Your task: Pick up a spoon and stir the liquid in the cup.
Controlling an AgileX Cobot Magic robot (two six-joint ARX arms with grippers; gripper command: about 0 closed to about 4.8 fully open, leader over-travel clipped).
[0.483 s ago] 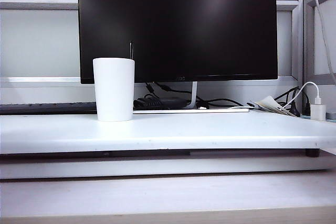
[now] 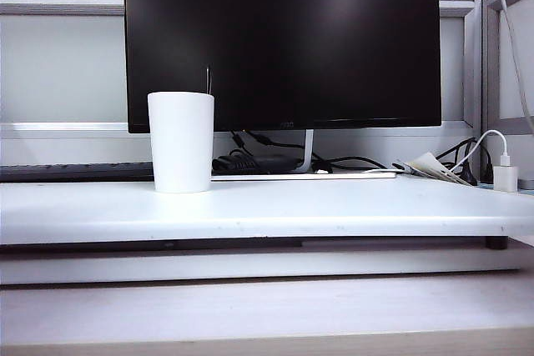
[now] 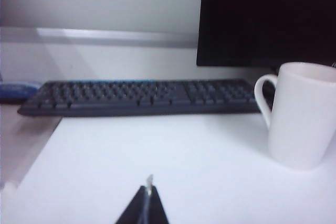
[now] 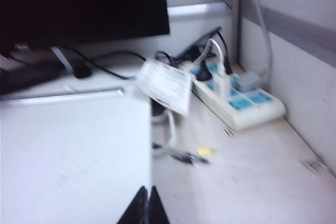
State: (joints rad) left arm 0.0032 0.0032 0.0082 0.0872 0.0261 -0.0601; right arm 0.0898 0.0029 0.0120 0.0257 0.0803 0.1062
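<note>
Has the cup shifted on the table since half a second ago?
No. In the exterior view the cup sits at the same spot against the monitor's lower left corner, with the spoon handle poking up at the same place behind its rim.

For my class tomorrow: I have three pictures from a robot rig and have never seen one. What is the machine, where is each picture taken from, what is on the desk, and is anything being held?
The machine is a robot with two arms, each ending in a two-finger gripper. One picture comes from a fixed camera facing the white table; neither arm appears in it. The other two come from cameras on the wrists. The left gripper and right gripper show only as dark closed tips well above the table, holding nothing. On the table stands the cup, a white mug, with the spoon sticking up from it as a thin metal stick. Behind are a monitor and a keyboard; a power strip lies off to the right.
</note>
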